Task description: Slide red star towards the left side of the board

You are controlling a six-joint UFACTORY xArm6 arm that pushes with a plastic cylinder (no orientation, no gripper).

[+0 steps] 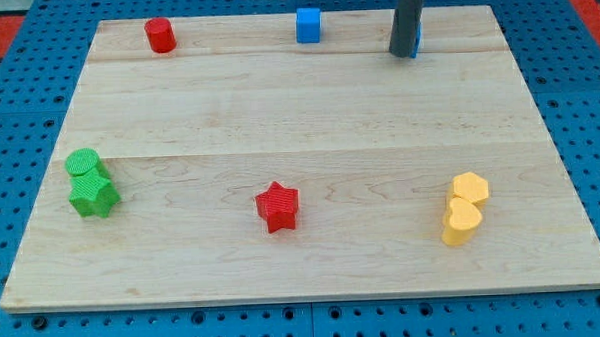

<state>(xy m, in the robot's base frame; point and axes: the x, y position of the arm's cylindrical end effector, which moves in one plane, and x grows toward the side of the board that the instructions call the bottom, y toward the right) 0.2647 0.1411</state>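
**Q:** Tip position and state?

**A:** At the view's top right, my tip (403,55) is seen resting on the board (308,108), at the lower end of a straight dark rod that is cut off by the upper edge of the view. Nothing is held by it; being a plain rod, it has no jaws to open or close. A sliver of blue (417,36) is visible just behind the rod on its right side; whether this is touched by the rod, and what shape it has, cannot be told, since most of it is hidden.

**Q:** Where is the task's block located?

**A:** The red star (277,206) is shown lying in the lower middle of the board, slightly toward the view's left of centre. It is well apart from my tip, which stands far above it and to its right in the view. No other block is touching it.

**Q:** How are the remaining blocks arranged?

**A:** A red cylinder (160,35) is placed near the top left edge, and a blue cube (308,24) near the top edge at the middle. At the left edge, a green cylinder (83,163) is set touching a green star (94,197) just below it. At the lower right, two yellow blocks are seen pressed together: an upper yellow block (470,188) and a lower yellow heart (461,222). The board is laid on a blue perforated table (8,109).
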